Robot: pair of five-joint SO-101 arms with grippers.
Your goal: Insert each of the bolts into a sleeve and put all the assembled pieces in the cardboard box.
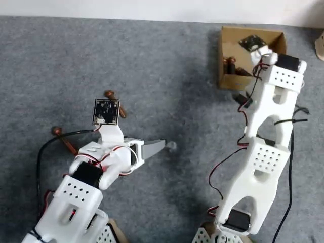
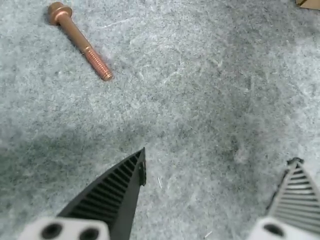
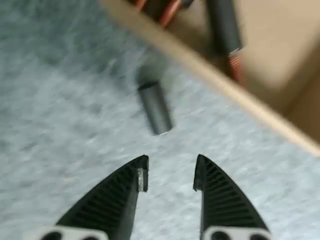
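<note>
Bolts [image 1: 65,140] loose on desk [image 1: 167,76], sleeve [image 3: 155,107] beside cardboard box [image 1: 221,61]

L arm [image 1: 81,187]: base at 7 o'clock, forearm angled up twd centre, wrist turned so L jaws point to 3 o'clock, low over bare desk. L jaws are wide apart w/ nothing btwn them.

R arm [image 1: 263,157]: base at 5 o'clock, stretched long twd 1 o'clock, wrist over the box's near edge. R jaws aim down at the desk just outside the box wall. They're apart w/ a modest gap, holding nothing.

Two bolts lie outside the box, both approx 9 o'clock. Bolt A [image 1: 65,140] lies flat on the 9 o'clock side of L arm. Bolt B [image 1: 110,94] is partly hidden behind L arm's camera board [image 1: 106,111]; its head shows on the board's 12 o'clock side. L wrist view has a copper bolt [image 2: 80,42] flat on the desk, well apart from the jaw tips; which of the two, can't tell.

Sleeve is dark grey, on its side on the desk, ahead of R jaw tips and just beside the box's outer wall, not in it.

Box sits at 1 o'clock. Inside are assembled pieces [image 1: 230,65]: dark sleeves w/ copper ends.

Desk is covered in grey felt-like fabric. White wall [image 1: 152,7] runs along the 12 o'clock edge.
</note>
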